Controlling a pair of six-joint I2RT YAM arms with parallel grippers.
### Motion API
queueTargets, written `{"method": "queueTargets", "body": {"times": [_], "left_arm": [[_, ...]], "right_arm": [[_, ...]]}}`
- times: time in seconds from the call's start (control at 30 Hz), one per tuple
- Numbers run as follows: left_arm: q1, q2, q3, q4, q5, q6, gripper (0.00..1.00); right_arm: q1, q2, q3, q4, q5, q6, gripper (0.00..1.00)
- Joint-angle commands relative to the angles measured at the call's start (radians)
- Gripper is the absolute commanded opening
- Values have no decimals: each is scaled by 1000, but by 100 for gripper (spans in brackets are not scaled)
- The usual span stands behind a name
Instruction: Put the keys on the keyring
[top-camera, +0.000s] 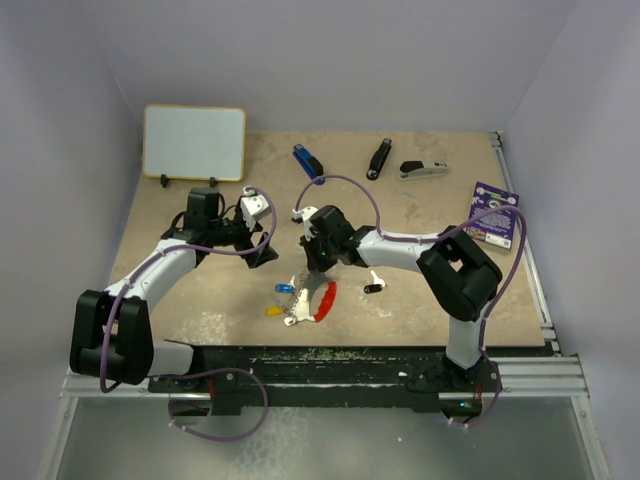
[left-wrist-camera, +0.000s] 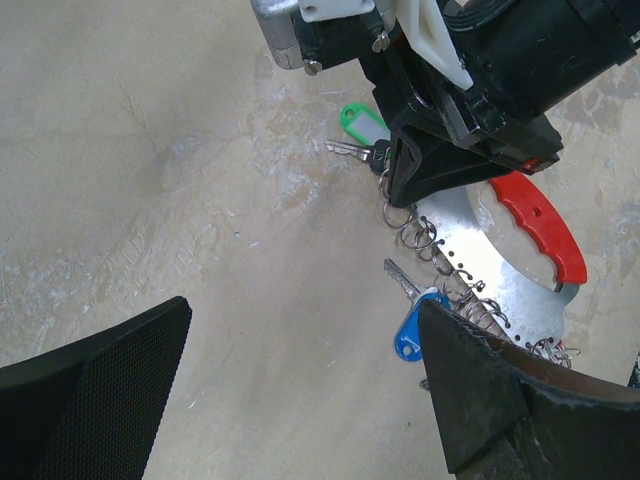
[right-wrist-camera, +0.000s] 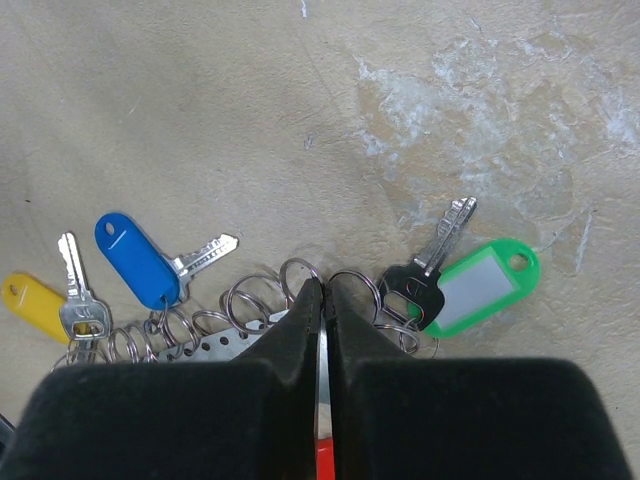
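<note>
The keyring is a curved silver plate (left-wrist-camera: 470, 235) with a red grip (left-wrist-camera: 540, 225) and several wire rings (right-wrist-camera: 255, 295) along its edge. It lies at the table's front middle (top-camera: 322, 300). My right gripper (right-wrist-camera: 322, 285) is shut on the plate's edge and also shows in the top view (top-camera: 318, 262). A blue-tagged key (right-wrist-camera: 135, 258), a yellow-tagged key (right-wrist-camera: 35, 305) and a black-headed key (right-wrist-camera: 415, 285) with a green tag (right-wrist-camera: 480, 280) hang on rings. Another black key (top-camera: 373, 287) lies loose to the right. My left gripper (left-wrist-camera: 305, 310) is open and empty just left of the bunch (top-camera: 262, 245).
A whiteboard (top-camera: 194, 142) stands at the back left. A blue stapler (top-camera: 308, 162), a black stapler (top-camera: 379, 158) and a grey stapler (top-camera: 423, 169) lie along the back. A purple card (top-camera: 494, 214) lies at the right edge.
</note>
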Motion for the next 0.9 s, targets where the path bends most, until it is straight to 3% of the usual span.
{"method": "queueTargets", "body": {"times": [0.0,0.13,0.23,0.47,0.7,0.87], "left_arm": [[-2,-25,6,13,10,-7,98],[-2,-31,12,7,44,1,98],[-3,-2,17,25,144,19,98],[-31,156,62,133,243,-12,98],[-172,292,156,124,169,-21,97],[-186,333,183,119,171,-30,95]], "right_arm": [[5,-24,-16,39,0,8,0],[5,-69,-69,103,-22,26,0],[6,-99,-114,172,-45,50,0],[7,-162,-246,356,-84,107,0],[11,-228,-315,449,-69,131,0],[13,-302,-359,477,-31,127,0]]}}
